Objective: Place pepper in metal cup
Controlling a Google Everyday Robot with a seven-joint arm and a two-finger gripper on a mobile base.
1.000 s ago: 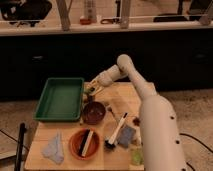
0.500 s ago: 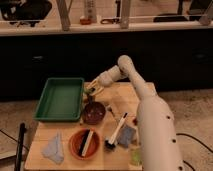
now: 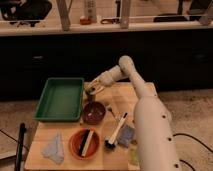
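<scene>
Although the gripper (image 3: 93, 89) hangs low over the back of the wooden table (image 3: 116, 96), just right of the green tray (image 3: 60, 97), we cannot tell whether it is spread or clamped on anything. A dim yellowish-green patch at its tip is what we take for the pepper (image 3: 96, 85). Whether it is held or merely lies beside the tool we cannot say. Just under it, a small dark shape reads as the metal cup (image 3: 89, 94), standing near the tray's right wall and just behind the maroon bowl (image 3: 93, 112).

We judge the pepper to be light, slightly yielding and smooth-skinned, so apt to slip. A gentle hold across its middle should serve, and it looks narrow enough for the cup's mouth. The cup is probably stiff and light, and a knock on its rim could tip it.

Counting outward, we find one pepper, one metal cup and one green tray. There are two bowls, the maroon one and an orange bowl (image 3: 74, 142) nearer the front. We also count one brush (image 3: 116, 132) and one bluish cloth (image 3: 54, 147).
</scene>
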